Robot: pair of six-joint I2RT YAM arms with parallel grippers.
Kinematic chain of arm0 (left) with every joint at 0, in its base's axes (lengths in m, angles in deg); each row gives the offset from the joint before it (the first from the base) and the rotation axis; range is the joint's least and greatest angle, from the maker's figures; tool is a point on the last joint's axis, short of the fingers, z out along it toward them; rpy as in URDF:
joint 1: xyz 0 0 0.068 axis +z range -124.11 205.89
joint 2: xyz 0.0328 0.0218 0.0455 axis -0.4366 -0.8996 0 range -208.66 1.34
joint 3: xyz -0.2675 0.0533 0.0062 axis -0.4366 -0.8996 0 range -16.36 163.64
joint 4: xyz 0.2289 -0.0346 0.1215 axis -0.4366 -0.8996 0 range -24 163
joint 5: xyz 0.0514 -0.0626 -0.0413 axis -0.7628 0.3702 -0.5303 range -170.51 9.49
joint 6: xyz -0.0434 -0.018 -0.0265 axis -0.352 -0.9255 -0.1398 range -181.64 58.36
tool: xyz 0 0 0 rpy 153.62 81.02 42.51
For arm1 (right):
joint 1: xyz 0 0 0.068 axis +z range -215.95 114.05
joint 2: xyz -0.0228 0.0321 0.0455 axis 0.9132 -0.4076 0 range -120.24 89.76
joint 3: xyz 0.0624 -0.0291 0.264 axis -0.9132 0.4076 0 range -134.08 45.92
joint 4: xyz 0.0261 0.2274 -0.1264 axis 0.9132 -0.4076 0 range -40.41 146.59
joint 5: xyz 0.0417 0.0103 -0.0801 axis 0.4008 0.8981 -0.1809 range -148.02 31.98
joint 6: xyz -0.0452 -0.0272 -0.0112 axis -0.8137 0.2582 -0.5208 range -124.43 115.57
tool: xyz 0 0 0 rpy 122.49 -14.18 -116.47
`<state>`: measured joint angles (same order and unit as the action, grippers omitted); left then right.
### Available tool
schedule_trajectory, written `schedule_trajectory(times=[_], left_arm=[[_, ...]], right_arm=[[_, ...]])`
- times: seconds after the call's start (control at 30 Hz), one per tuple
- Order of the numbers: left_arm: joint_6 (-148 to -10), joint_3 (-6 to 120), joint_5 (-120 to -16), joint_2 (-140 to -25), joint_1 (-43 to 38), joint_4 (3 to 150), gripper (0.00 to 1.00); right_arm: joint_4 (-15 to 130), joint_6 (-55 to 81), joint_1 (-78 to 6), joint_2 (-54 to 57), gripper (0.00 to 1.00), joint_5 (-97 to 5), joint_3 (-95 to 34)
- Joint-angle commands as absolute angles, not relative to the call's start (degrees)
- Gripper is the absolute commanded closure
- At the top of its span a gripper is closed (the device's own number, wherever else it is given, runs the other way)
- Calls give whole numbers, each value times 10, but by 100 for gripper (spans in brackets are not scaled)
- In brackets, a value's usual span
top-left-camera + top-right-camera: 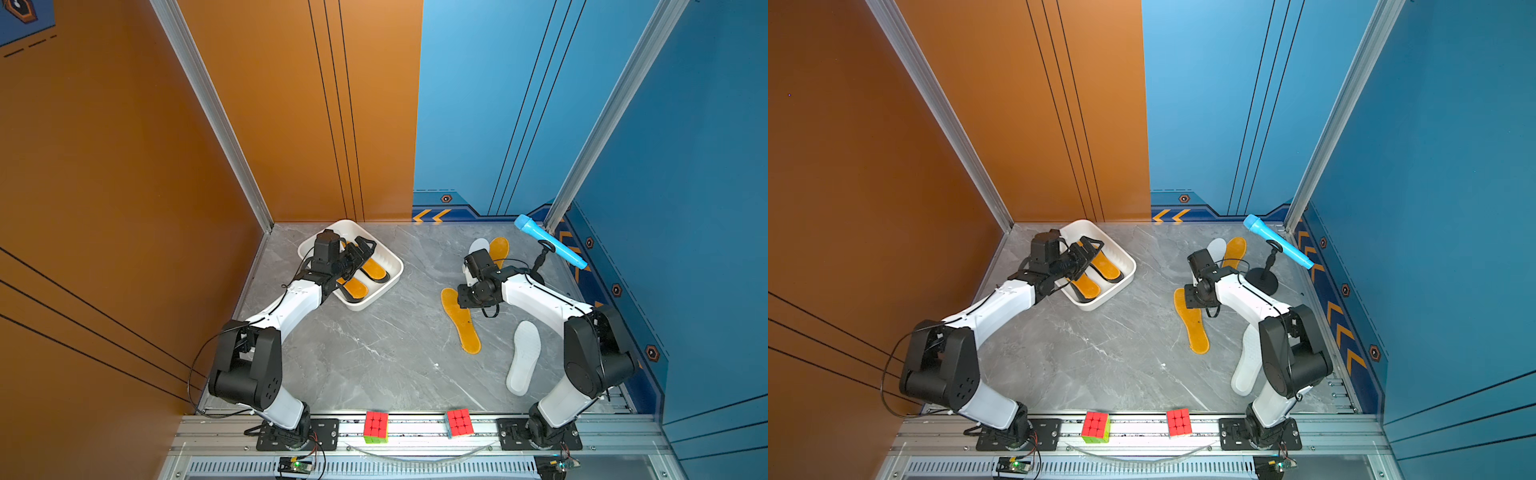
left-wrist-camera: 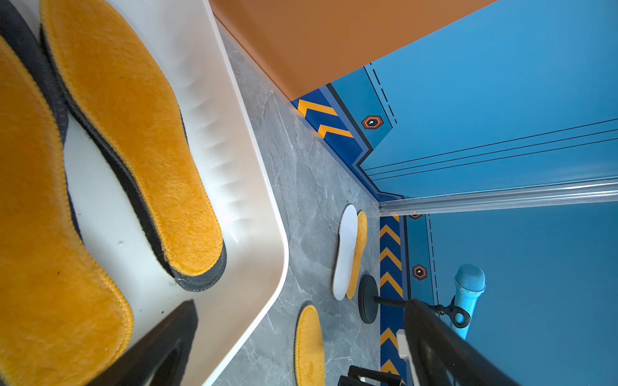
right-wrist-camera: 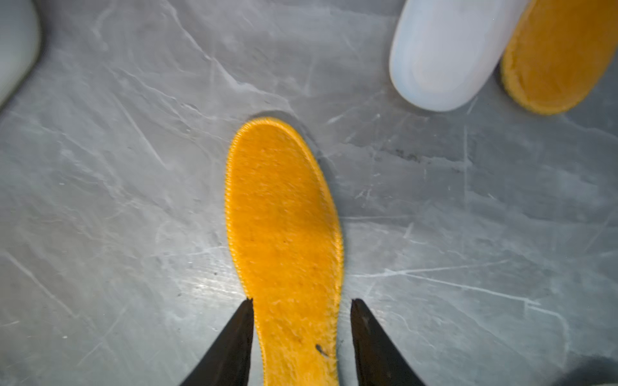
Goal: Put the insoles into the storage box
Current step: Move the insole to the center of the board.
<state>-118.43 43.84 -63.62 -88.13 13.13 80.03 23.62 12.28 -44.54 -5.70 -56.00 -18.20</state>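
An orange-yellow fleecy insole (image 3: pixel 284 217) is straddled by the right gripper (image 3: pixel 301 300), well apart from the white shallow plastic storage box (image 1: pixel 385 291).
The jaws are partly open, both tips held above the insole, clear of it; nothing is gripped. The left gripper (image 1: pixel 362 248) is held wide open and empty over the box, where two orange-yellow insoles (image 2: pixel 133 133) are laid on dark grey ones (image 2: pixel 204 280). Farther from the box are seen a white ribbed insole (image 1: pixel 524 357), a second white insole (image 1: pixel 478 245) and a further orange-yellow insole (image 1: pixel 498 248), both partly hidden by the right arm, and a blue toy microphone on a black stand (image 1: pixel 550 243).
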Motion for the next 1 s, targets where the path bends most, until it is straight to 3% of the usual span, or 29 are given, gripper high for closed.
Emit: schedule_trajectory(times=[0.0,0.47,0.97], left_arm=[[-1180,431,-642,-872,133,806,2],[-1182,431,-638,-872,131,806,2],[-1186,410,-651,-855,135,806,2]], right_arm=[[220,128,-451,-60,51,-579,-164],[225,142,-550,-101,50,-594,-243],[244,145,-536,-287,48,-614,-429]])
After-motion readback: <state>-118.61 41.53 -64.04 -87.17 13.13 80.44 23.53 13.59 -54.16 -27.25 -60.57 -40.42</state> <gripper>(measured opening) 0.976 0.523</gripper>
